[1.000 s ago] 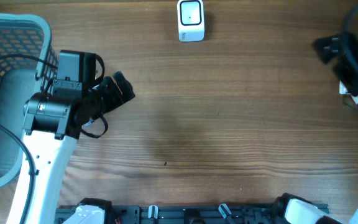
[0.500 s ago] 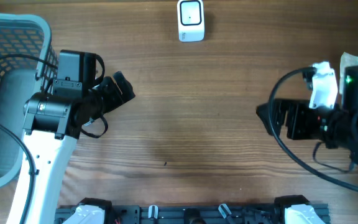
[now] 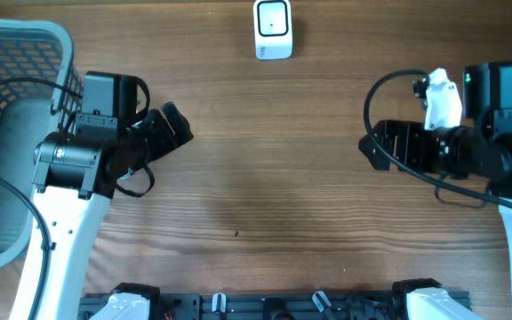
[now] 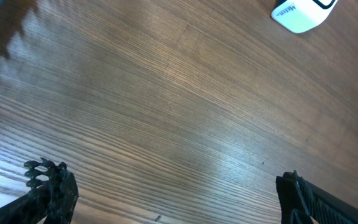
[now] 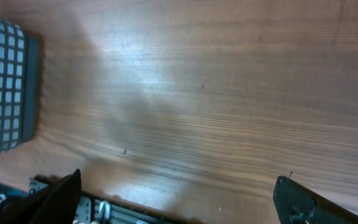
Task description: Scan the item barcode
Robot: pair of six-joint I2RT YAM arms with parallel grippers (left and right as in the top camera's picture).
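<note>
- Plainly, the left gripper (image 3: 178,124) hangs spread wide and empty over bare table (image 3: 265,196), just beside the basket (image 3: 16,53).
- The right gripper (image 3: 369,149) is likewise spread and empty, pointing toward the table's middle.
- The scanner (image 3: 273,28) stands at the far edge, between the arms, probably so either can reach it.
- The items to scan lie at the table's right edge, mostly hidden behind the right arm; the basket looks empty.

Even, bright light overhead, I see sharp detail. Soft glare streaks on the table (image 4: 185,155) in both wrist cams; faint shadows, finger edges slightly blurred at frame corners.
</note>
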